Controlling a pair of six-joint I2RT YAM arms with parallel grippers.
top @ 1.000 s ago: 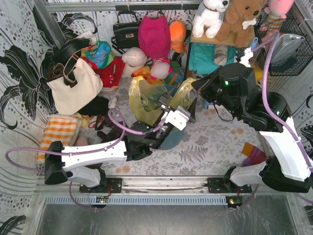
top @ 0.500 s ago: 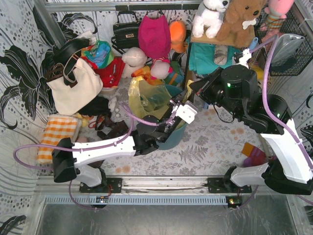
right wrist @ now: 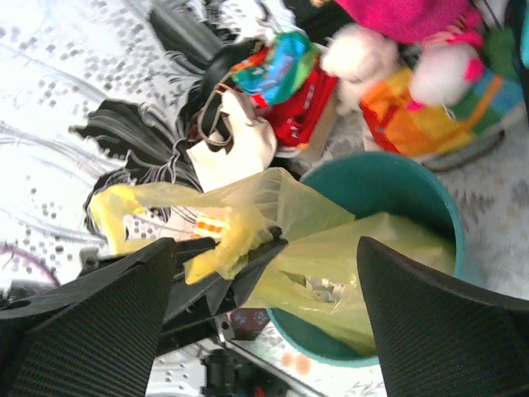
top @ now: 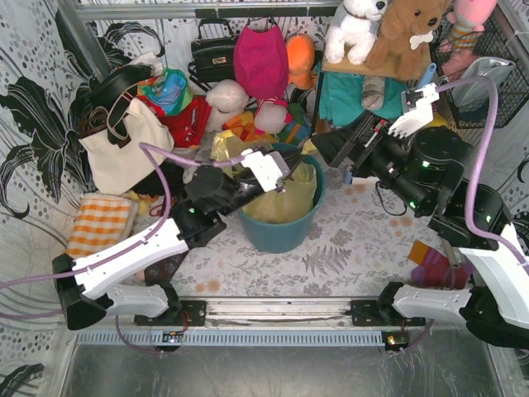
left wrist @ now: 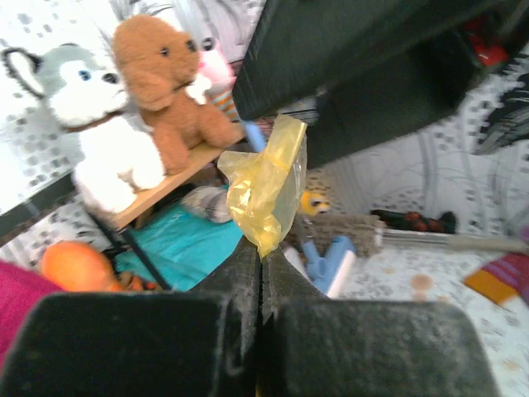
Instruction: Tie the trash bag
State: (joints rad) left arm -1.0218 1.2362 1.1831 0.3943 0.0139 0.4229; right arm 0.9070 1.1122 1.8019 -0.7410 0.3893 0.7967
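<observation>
Left arm has turned its wrist; left gripper [left wrist: 262, 248] jaws are now clenched on a corner of the trash bag [left wrist: 266, 186]. Jaws of right gripper [right wrist: 260, 248] are released, with the bag and teal bin [right wrist: 388, 165] beyond them. Keep the corner taut; right should pinch the opposite flap.

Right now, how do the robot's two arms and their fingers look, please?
Both arms have white shells on the long links and black rounded joints: left arm, right arm. A lilac cable runs along each. Small green lights glow on the black joints. Each wrist carries a white block; the fingers are black, broad and matt.
</observation>
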